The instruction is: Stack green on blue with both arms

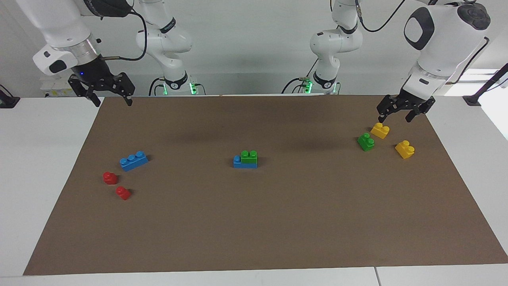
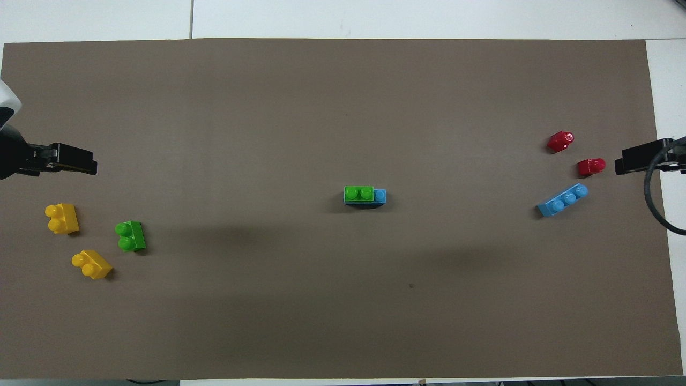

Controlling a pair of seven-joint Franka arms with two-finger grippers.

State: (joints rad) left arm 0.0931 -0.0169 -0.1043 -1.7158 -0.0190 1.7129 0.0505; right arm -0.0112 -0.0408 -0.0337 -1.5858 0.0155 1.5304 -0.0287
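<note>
No text, label, brand, number or sign can be read. A black band on the large white jointed right arm (image 1: 104, 5) carries white lettering, cut off and illegible.

Lighting's bright n even, prob overhead lamps. Soft blurry shadows on the brown mat (image 1: 254, 222) near the middle, tiny dark ones under the bricks. Window glare (image 1: 482, 77) blown out at the left arm's end in facing view. Both views sharp, no real blur or edge warping.
</note>
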